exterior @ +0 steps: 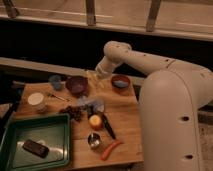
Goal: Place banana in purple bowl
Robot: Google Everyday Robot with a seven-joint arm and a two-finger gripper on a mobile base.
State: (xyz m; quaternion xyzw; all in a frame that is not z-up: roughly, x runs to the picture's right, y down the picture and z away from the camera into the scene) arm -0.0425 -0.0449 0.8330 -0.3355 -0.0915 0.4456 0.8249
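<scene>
Just right of the purple bowl (76, 85) at upper centre, the gripper (95, 76) hangs above the wooden table (125, 117), its fingers clamped on the pale banana (93, 80), which dangles beside the bowl's rim.

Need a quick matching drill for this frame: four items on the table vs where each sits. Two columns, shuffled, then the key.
Items:
1. purple bowl
2. green tray
3. small blue cup
4. reddish-brown bowl

Places:
A. front left corner of the table
B. just left of the purple bowl
C. right of the gripper, near the table's far edge
D. just left of the gripper

Pairs: 1-D, 2-A, 3-B, 4-C

The gripper hangs with the banana between the two bowls, not yet over the purple one.
</scene>
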